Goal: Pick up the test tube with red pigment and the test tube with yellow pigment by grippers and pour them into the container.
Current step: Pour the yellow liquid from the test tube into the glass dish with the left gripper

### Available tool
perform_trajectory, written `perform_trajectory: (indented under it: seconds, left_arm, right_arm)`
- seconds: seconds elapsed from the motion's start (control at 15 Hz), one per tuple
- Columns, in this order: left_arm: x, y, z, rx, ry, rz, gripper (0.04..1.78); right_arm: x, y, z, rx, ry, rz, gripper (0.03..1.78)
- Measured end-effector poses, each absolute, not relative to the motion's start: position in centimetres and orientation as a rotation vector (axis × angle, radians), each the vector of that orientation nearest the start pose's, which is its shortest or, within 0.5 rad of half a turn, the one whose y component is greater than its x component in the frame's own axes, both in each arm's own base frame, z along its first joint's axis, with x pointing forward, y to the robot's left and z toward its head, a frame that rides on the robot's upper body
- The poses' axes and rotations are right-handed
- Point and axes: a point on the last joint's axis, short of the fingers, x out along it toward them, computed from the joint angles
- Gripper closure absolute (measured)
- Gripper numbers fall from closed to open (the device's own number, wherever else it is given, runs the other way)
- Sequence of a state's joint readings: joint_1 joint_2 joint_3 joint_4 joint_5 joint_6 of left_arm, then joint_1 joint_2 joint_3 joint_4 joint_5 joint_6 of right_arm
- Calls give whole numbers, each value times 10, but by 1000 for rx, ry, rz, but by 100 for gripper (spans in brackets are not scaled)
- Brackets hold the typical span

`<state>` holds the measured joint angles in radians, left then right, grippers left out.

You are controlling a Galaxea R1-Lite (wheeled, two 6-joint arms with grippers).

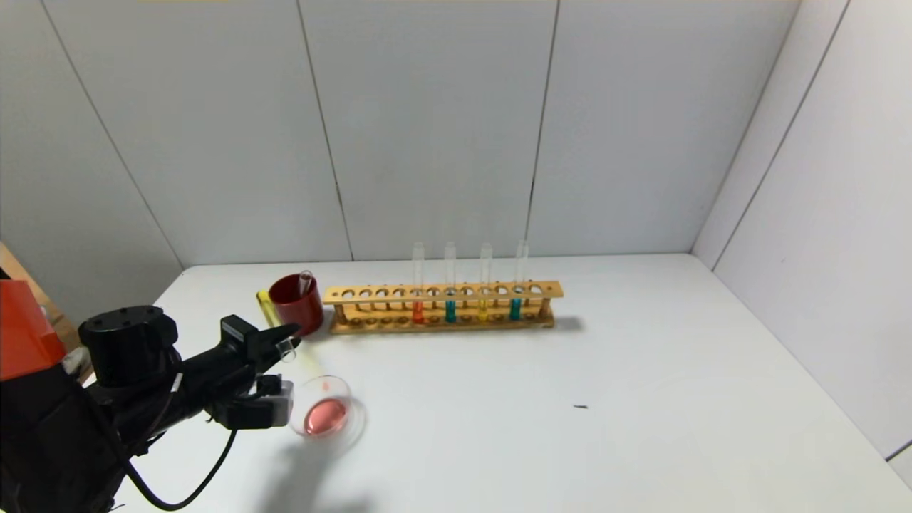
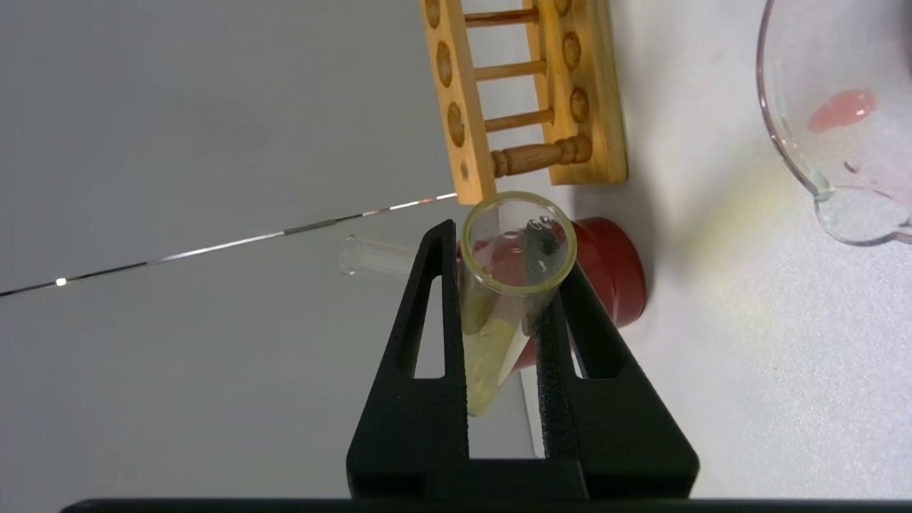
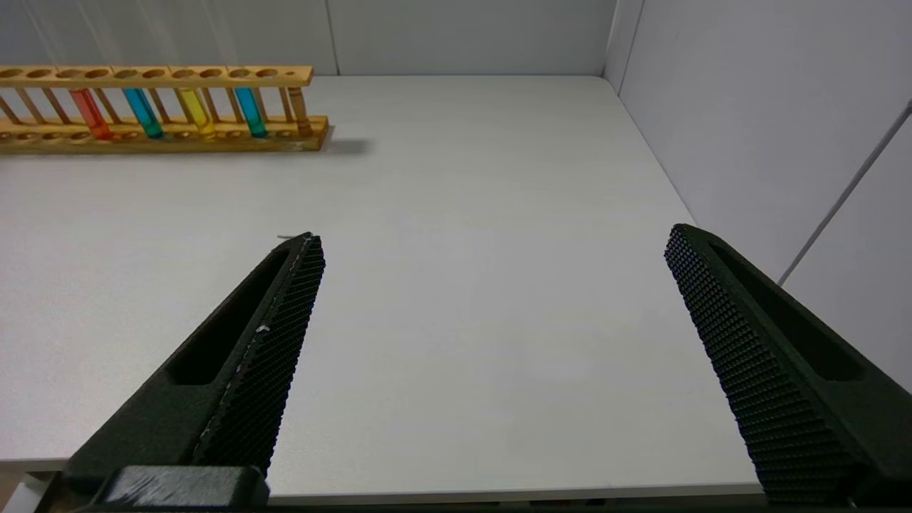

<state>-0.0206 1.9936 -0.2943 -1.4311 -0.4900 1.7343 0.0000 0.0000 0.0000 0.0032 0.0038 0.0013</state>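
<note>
Fingers of the left gripper clamp the test tube with yellow pigment, tilted, its open mouth toward the wrist camera and a little yellow liquid lying along its wall. Just beyond the fingertips sits the container, a low clear dish holding pink-red liquid; its rim is cut off in the left wrist view. Behind the fingers stands a dark red cup with an empty-looking tube, beside the wooden rack. Right gripper hangs spread wide over bare table.
</note>
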Motion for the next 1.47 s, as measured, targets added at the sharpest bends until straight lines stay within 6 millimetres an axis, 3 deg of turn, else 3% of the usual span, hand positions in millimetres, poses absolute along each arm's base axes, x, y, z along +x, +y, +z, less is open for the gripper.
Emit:
perform_trajectory:
  seconds: [1.47]
  left_arm:
    - [278,-20,56,1812,-309,-606,150]
  right_arm:
    - [-23,0,75,2,3,4,6]
